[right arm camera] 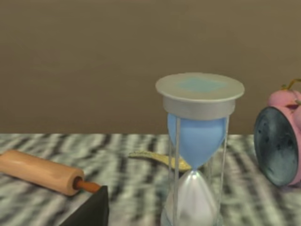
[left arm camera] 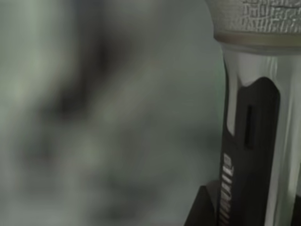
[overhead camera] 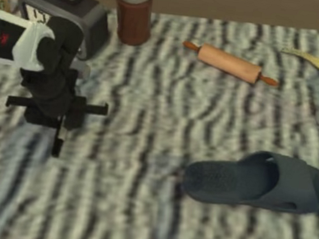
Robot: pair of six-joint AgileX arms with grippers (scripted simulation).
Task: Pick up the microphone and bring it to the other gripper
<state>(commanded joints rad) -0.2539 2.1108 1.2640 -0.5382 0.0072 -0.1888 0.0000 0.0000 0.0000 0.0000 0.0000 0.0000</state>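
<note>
The microphone (left arm camera: pixel 251 141) fills the left wrist view, with its silver mesh head at one end and its black-panelled handle running down between my fingers. One dark finger (left arm camera: pixel 203 209) lies against the handle. In the top view my left gripper (overhead camera: pixel 65 122) hangs over the table's left side. A thin black stick, the microphone's (overhead camera: pixel 59 138) handle, pokes out beneath it, and the arm hides the head. My right arm is outside the top view. Its wrist view shows one black fingertip (right arm camera: pixel 93 207), with the rolling pin, spoon, hourglass and alarm clock in view.
A dark blue slipper (overhead camera: pixel 261 181) lies at the front right. A wooden rolling pin (overhead camera: pixel 229 63) and a yellow spoon (overhead camera: pixel 317 60) lie at the back. A brown bottle (overhead camera: pixel 133 14) and a grey box (overhead camera: pixel 63 4) stand at the back left. An hourglass (right arm camera: pixel 200 150) and a pink alarm clock (right arm camera: pixel 280 141) stand at the right edge.
</note>
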